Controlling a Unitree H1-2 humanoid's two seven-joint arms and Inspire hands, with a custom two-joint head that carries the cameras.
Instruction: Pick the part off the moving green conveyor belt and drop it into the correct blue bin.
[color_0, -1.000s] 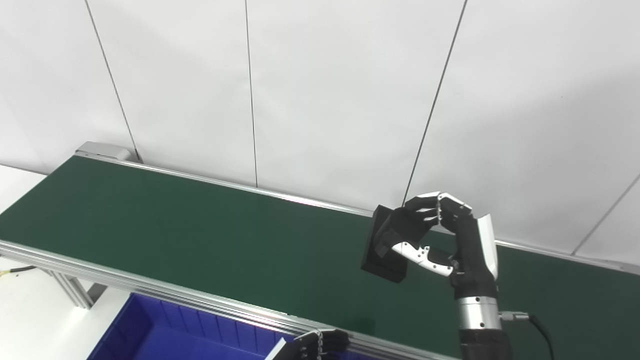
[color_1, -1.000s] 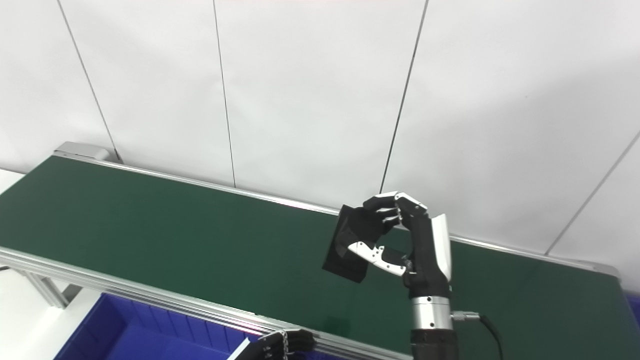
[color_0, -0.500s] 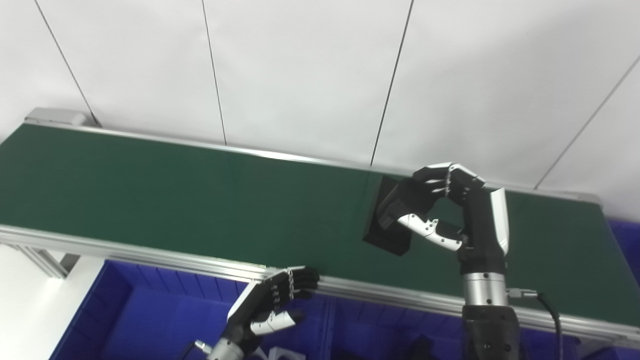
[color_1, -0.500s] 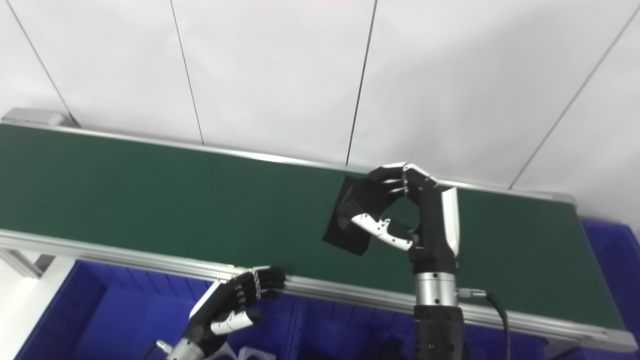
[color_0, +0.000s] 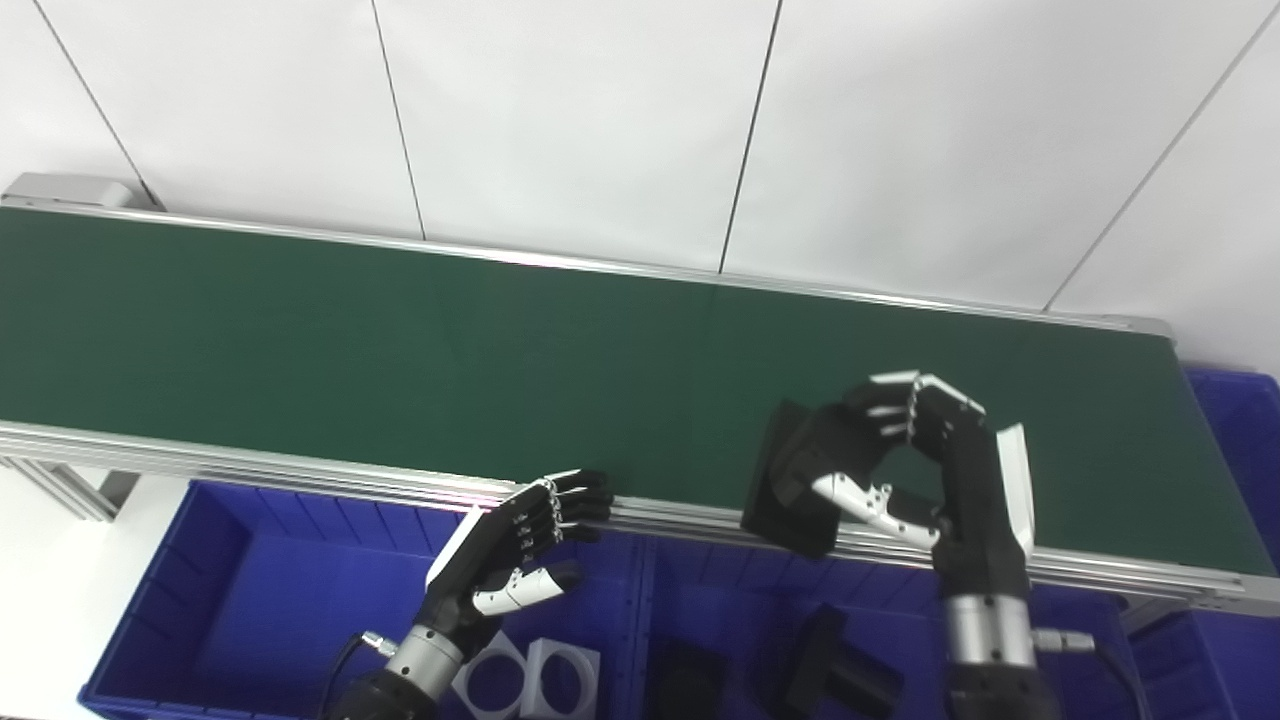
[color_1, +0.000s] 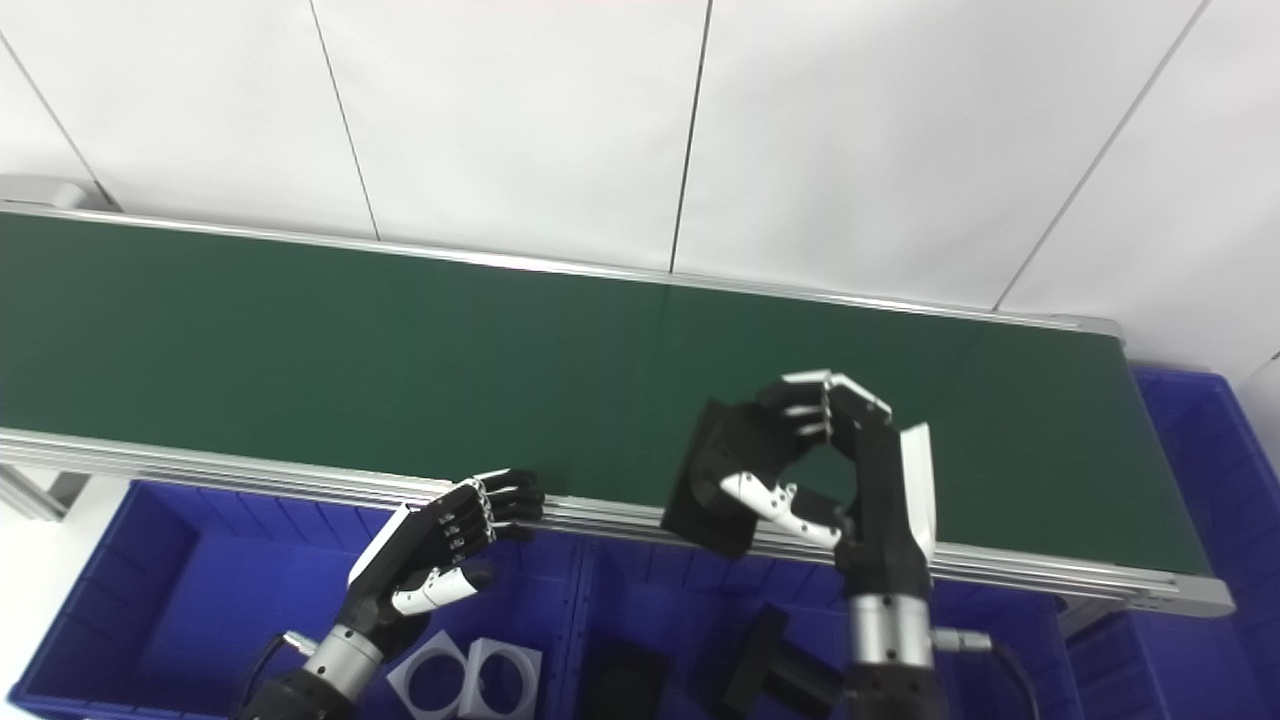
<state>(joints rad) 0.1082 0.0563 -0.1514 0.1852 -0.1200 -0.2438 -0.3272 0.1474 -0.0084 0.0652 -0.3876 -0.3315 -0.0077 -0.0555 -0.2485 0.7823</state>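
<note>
Black, flat, blocky plastic part (color_0: 790, 492) rides in the robot's right hand (color_0: 905, 470), fingers and thumb clamped on it, over the near aluminium rail of the green conveyor belt (color_0: 400, 350) and clear of the belt surface. By the look of it, the pick is done and the carry to a bin is in hand.

Nearest the camera, below and slightly left of that hand, the middle blue plastic bin (color_0: 900, 610) holds dark parts of a similar look; about three shapes show, though the lower edge of the picture cuts them off and the count is uncertain. That match suggests it is the right destination. The next move would call for bringing the part down and toward the robot past the rail, then letting go once it is inside the bin walls; releasing too soon could leave it on the rail.

Well to the left of the grasping hand, the left hand (color_0: 520, 545) hovers empty with fingers together and slightly bent, over the left blue plastic bin (color_0: 230, 560), fingertips close to the rail; whether they touch it cannot be told. Two white square parts with round holes (color_0: 525, 675) lie beneath it.

Far right, beyond the belt's end, a corner of a third blue bin (color_0: 1240, 410) shows. One belt, bare of parts, runs behind both hands.
</note>
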